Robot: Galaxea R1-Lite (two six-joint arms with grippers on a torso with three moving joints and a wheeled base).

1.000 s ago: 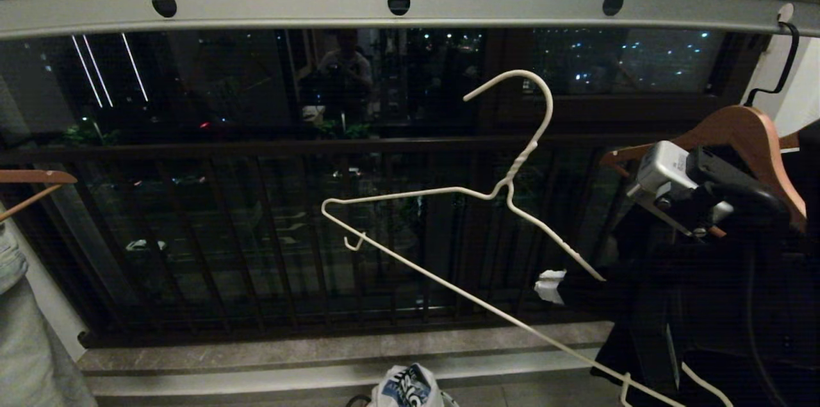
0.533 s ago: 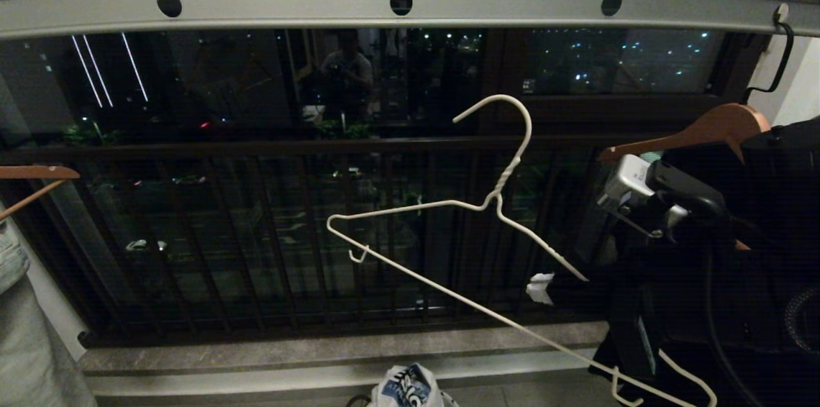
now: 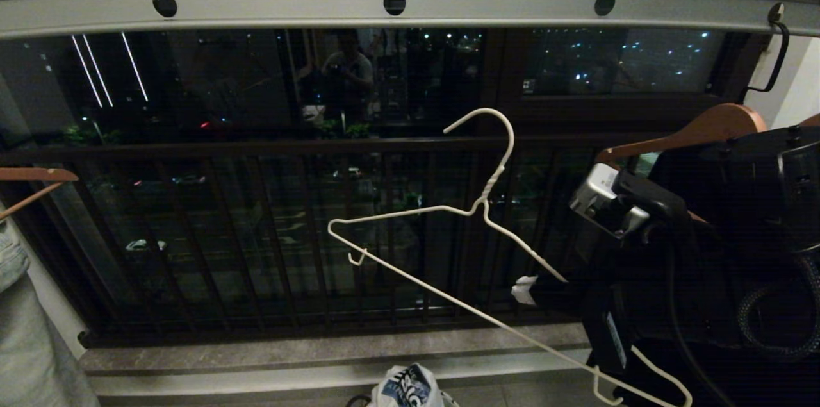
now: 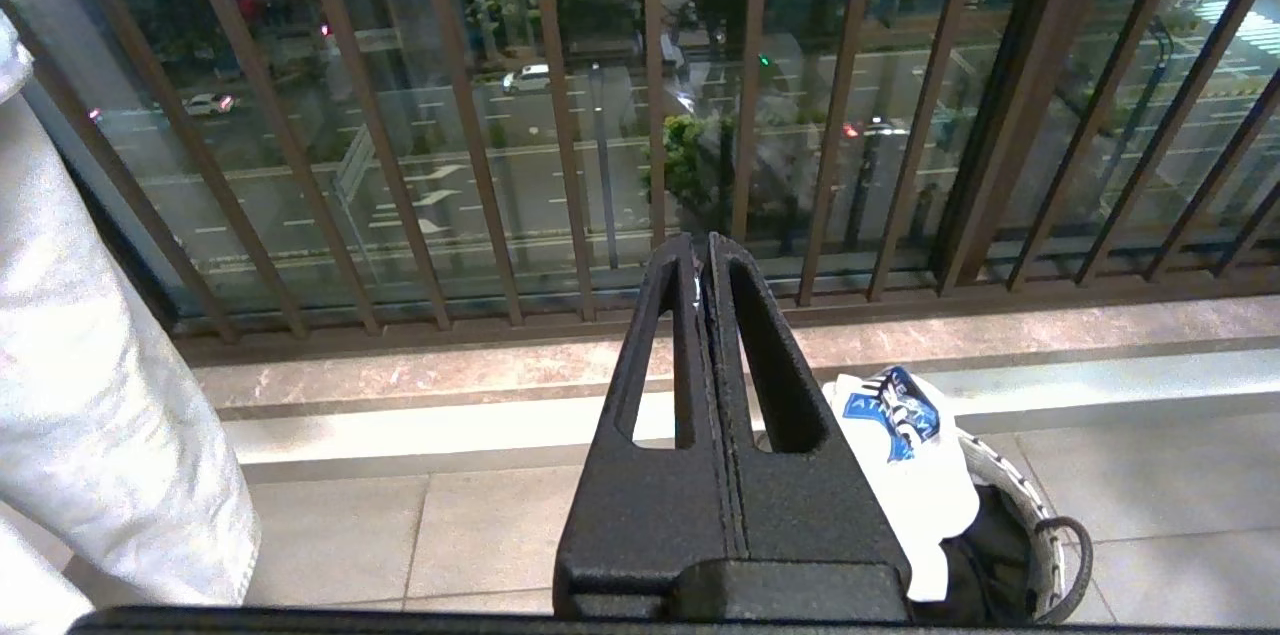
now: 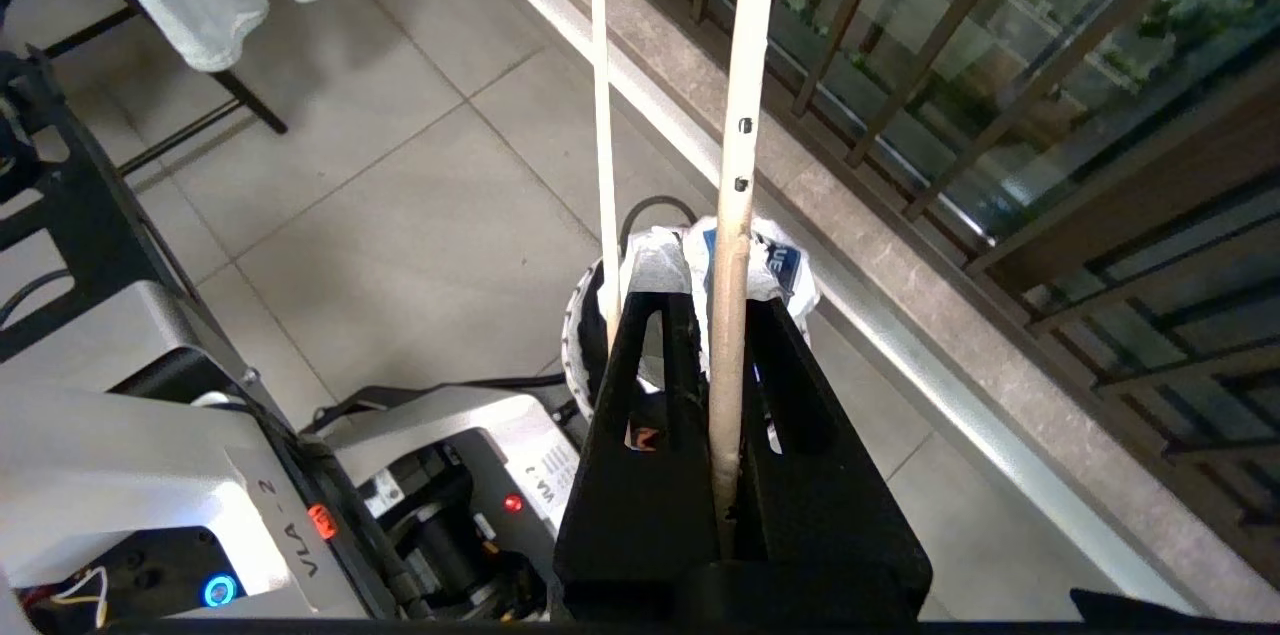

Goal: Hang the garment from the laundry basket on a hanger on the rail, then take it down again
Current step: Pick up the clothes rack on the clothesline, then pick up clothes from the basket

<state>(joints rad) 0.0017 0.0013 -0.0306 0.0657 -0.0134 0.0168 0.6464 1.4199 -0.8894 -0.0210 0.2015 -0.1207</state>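
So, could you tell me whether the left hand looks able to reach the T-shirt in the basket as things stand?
Probably yes. The left hand is shut and holds nothing, and the T-shirt lies uncovered on top of the basket below it, with nothing in between. It must open first.

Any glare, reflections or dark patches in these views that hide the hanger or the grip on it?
Head view: dim; window glass mirrors a person, right gripper lost in black, white hanger stands out. Right wrist view: well lit, fingers shut on the hanger. Left wrist view: bright, garment slightly washed out.
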